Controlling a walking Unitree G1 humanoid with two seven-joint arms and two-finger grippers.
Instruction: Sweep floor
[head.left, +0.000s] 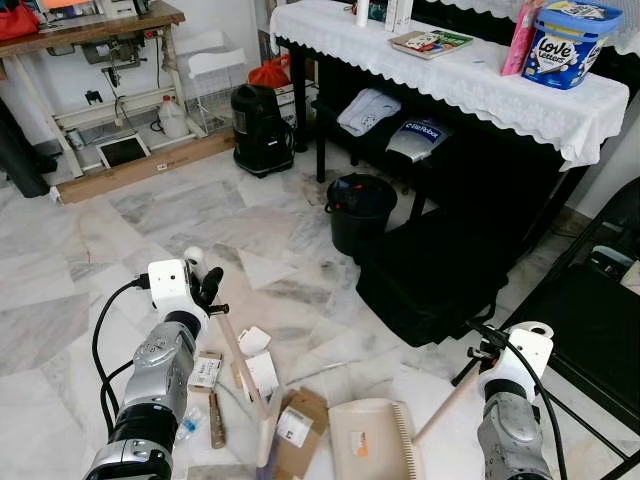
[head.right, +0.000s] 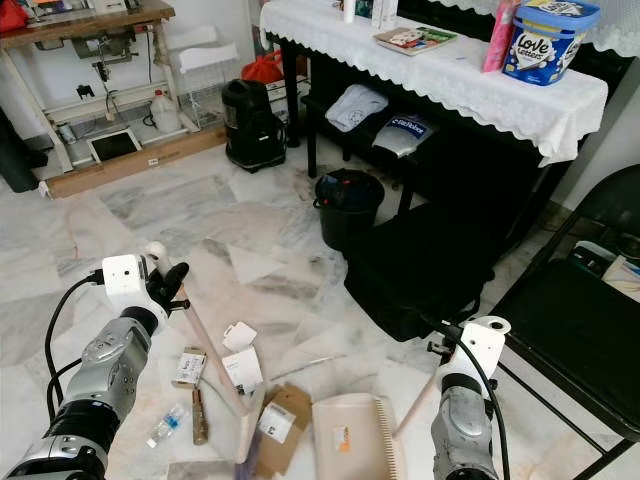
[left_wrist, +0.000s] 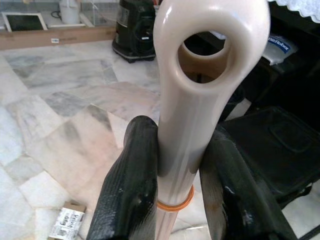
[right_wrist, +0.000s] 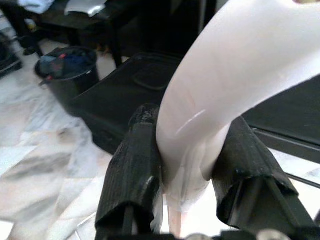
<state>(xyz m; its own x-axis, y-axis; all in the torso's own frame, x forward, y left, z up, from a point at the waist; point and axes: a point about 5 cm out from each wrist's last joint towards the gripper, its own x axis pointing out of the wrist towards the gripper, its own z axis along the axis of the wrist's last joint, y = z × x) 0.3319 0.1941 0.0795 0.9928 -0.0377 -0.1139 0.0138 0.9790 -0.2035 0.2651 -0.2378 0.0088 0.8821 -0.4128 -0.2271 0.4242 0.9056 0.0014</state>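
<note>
The left end effector (left_wrist: 182, 200) clamps the glossy beige broom (head.left: 240, 370) just below its looped handle end; the stick slants down to card scraps (head.left: 292, 425) on the veined marble floor (head.left: 120, 250). The right end effector (right_wrist: 192, 175) grips the smooth pale dustpan (head.left: 368, 440) handle, its ribbed pan flat beside the litter. A black bucket (head.left: 360, 210) and black bag (head.left: 430, 275) edge the open floor.

A grey-veined marble floor (head.left: 150, 215) runs to a black piano (head.left: 480, 150) under a white lace cloth (head.left: 470, 75) (sewing table (head.left: 90, 30) far corner, black bucket (head.left: 360, 212) before the piano).
</note>
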